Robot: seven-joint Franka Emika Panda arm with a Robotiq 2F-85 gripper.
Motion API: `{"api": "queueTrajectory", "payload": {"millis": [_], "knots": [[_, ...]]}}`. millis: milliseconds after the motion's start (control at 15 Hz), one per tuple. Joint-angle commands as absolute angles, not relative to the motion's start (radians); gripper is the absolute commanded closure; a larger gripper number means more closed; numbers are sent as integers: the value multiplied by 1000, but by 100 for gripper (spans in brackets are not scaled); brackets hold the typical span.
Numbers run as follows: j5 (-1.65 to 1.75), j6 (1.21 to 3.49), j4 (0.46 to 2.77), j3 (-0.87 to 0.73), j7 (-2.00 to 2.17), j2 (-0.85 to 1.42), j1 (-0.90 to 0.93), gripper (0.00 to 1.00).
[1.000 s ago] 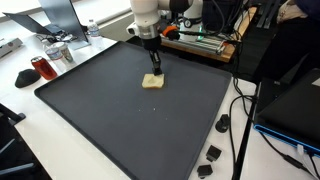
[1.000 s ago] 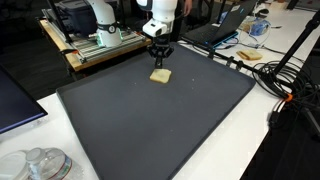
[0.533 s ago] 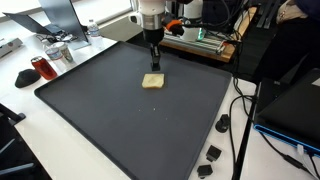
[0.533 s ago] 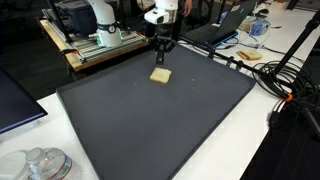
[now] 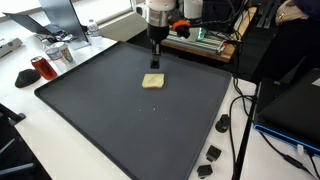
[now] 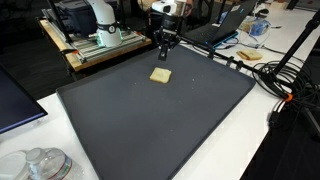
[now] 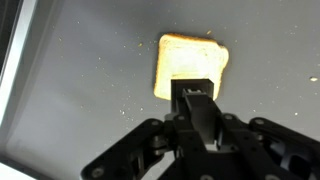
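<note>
Wrist view shows the bread slice (image 7: 190,62) lying flat on the dark mat (image 7: 90,100) toward the far side of the bench, while the fingers (image 7: 196,100), closed on a small black object, have risen higher above it than a second ago.

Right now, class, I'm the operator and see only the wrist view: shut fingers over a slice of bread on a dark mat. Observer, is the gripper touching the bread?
Observer: No. In an exterior view the gripper hangs above the bread with a clear gap.
Operator: Where on the mat does the bread lie?
Observer: Toward the edge of the mat on the arm's side, well in from both side edges.
Operator: Anything beside the mat?
Observer: Small black parts lie just off one edge.
</note>
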State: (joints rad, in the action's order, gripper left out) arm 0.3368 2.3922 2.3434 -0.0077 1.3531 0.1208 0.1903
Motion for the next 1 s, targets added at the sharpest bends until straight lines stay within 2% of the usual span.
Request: {"api": "queueTrajectory", "payload": {"millis": [0,67,333,400,933], "knots": [[440,2299,2278,20,1497,138,206,95],[387,2347,2316,25,1424,124,178,79],[414,2317,2293,35,1465,129,186,79],[415,2317,2293,35,1466,129,186,95],[421,2201,2161,62,1545,216,216,95]]}}
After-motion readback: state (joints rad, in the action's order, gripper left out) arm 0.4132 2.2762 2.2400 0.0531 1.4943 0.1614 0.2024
